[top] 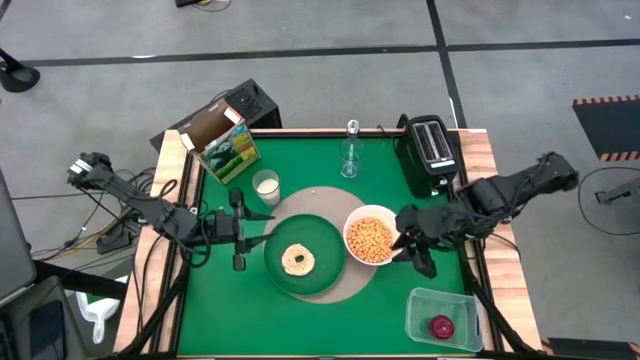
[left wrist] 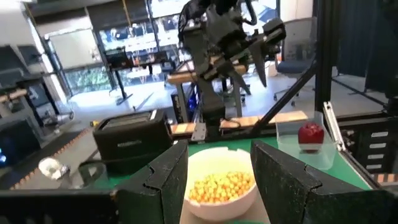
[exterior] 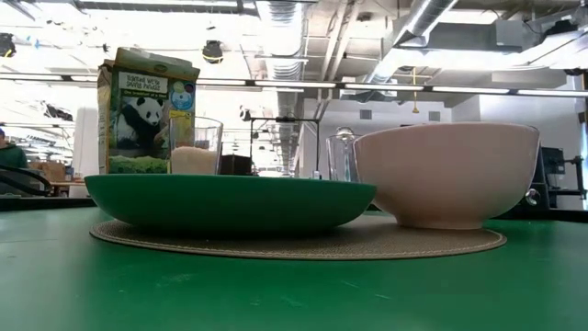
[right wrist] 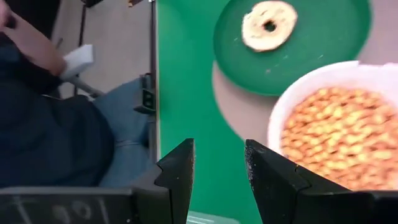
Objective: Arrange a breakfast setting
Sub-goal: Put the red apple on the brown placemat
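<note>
Table (top: 300, 320): green felt top with a wooden rim.
Mat (top: 335, 285): round, tan, woven, at the centre.
Plate (top: 320, 275): dark green, on the mat, bearing the ring-shaped toast (top: 298, 260).
Bowl (top: 370, 238): white, smooth, full of yellow cereal, right of the plate.
Left gripper (top: 240, 232): fingers spread, empty, left of the plate.
Right gripper (top: 415, 250): fingers apart, empty, just right of the bowl.
Milk glass (top: 266, 186): far-left of the mat.
Red fruit (top: 441, 326): in a clear tub, near right.

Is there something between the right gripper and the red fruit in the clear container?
Nothing visible blocks it. The right gripper, open, hovers beside the white bowl. The red fruit lies in the clear container, which is open on top, with only bare green table between.
</note>
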